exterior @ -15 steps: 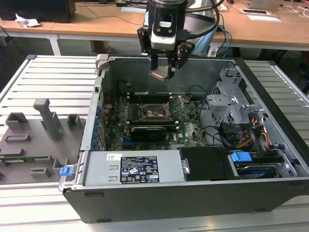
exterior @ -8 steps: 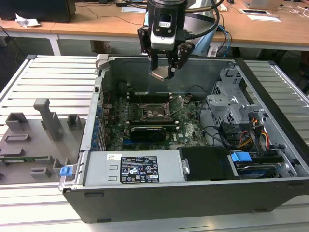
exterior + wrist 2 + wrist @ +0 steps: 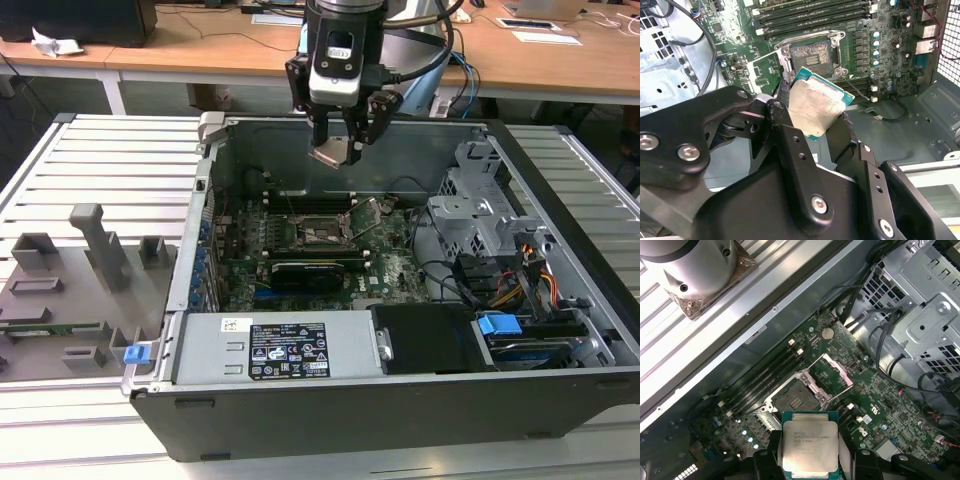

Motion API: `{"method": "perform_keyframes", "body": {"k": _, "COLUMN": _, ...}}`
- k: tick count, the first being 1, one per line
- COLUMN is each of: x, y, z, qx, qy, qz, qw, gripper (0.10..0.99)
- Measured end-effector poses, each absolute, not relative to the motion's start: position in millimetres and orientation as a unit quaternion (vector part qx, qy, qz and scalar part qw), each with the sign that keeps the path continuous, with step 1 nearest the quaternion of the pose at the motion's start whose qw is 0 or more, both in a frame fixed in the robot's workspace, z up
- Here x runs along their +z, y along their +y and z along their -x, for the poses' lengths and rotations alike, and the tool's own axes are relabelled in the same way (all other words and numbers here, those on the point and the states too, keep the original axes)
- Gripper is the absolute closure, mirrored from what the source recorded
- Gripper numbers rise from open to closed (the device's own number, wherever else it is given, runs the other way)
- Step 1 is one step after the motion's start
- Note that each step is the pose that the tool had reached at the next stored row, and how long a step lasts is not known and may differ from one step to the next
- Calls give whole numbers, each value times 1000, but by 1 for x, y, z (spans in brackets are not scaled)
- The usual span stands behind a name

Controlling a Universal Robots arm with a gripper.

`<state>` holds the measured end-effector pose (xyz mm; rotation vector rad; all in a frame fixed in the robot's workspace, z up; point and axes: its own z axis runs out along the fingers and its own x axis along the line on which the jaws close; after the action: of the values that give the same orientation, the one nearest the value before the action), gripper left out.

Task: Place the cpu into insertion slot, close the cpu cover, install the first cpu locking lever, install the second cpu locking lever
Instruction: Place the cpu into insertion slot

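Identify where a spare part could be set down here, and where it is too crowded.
Free: the slatted table past the grey fixtures, and its strip at the exterior view's right of the case. Crowded: the motherboard around the insertion slot, and the cabled drive cage.

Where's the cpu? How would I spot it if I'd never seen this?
Find the big open computer case, then the black gripper hanging above its green motherboard. The cpu is the small flat square pinched in it, with a silvery face, unlike the dark insertion slot below.
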<state>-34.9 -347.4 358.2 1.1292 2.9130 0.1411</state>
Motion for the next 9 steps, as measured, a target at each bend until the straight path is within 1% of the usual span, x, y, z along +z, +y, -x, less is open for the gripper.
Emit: {"method": "perform_keyframes", "body": {"k": 9, "x": 356, "y": -347, "z": 35, "qx": 45, "qy": 910, "qz": -412, "qw": 9, "gripper": 549}}
